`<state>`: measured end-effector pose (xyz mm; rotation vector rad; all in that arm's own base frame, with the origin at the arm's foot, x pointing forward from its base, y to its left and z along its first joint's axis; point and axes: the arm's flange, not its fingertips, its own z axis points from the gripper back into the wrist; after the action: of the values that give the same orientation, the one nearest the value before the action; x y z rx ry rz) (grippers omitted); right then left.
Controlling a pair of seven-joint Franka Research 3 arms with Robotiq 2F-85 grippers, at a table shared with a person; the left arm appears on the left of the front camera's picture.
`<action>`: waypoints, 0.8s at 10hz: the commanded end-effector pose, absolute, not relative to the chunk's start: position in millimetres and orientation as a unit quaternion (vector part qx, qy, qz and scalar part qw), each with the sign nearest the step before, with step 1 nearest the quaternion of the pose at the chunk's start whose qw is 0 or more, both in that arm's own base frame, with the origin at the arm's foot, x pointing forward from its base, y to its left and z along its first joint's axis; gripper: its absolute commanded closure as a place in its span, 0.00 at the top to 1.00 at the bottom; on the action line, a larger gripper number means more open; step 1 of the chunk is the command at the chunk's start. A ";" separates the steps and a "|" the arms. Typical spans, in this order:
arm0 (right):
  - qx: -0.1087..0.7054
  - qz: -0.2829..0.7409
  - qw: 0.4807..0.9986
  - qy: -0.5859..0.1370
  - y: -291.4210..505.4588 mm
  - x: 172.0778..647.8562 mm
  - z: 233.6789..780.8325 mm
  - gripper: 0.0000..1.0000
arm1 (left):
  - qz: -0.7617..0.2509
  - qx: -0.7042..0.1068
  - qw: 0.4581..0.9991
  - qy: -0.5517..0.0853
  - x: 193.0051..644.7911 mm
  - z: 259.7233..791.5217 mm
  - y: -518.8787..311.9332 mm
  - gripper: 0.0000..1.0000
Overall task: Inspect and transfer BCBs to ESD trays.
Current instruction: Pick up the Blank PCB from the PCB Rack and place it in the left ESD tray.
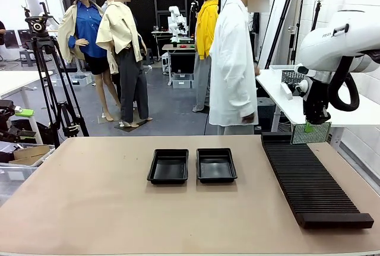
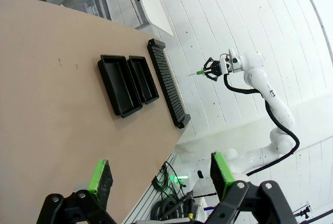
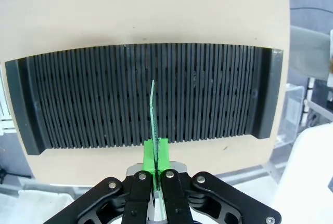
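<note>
1. Front view: two ESD trays, one (image 1: 168, 167) just beside the other (image 1: 216, 165), sit mid-table (image 1: 89, 208), floors bare. A long black ribbed rack (image 1: 312, 187) lies to their right. The right gripper (image 1: 308, 126) hangs over the rack's middle, fingers pointing down. A BCB (image 1: 314, 134) shows under it as a green patch. The patch blends w/ the clutter behind, so its outline is hard to read. The arm's upper part is cut off by the pic's edge. A person (image 1: 233, 60) in a white coat stands at the far side, turned sideways.

2. Left wrist view: the left gripper (image 2: 161, 174) is spread wide, w/ nothing btwn its green pads (image 2: 100, 181). Trays and rack lie far off, turned sideways in the pic. Farther off, the right arm holds the board edge-on as a thin green sliver, above the rack and apart from it.

3. Right wrist view: the right gripper's fingers are pinched tight on the board's near edge. The board is seen edge-on as a thin line, so its face and parts can't be read. It stands over the rack's slots, approx. mid-length. Depth is flat here, so the gap to the slots can't be judged. Both rack ends are in frame; the table is cut off at the top.
</note>
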<state>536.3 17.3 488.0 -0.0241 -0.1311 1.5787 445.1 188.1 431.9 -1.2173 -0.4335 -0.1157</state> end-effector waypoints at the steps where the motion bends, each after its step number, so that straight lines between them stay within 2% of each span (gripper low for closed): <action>1: -0.011 0.701 0.711 -0.059 20.9 535.5 494.4 0.00 | -0.048 -0.566 0.798 -0.203 443.2 434.1 187.6 1.00; 3: -0.028 0.647 0.755 -0.097 28.6 530.6 506.5 0.00 | -0.048 -0.566 0.798 -0.203 443.2 434.1 187.6 1.00; 5: -0.041 0.532 0.841 -0.088 42.6 526.8 518.7 0.00 | -0.048 -0.566 0.798 -0.203 443.2 434.1 187.6 1.00; 8: -0.015 0.382 0.918 -0.103 63.3 524.9 524.2 0.00 | -0.048 -0.566 0.798 -0.203 443.2 434.1 187.6 1.00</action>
<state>525.4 50.8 524.9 -0.0203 -0.2022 0.8981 445.0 188.2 431.9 -1.2172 -0.4337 -0.1154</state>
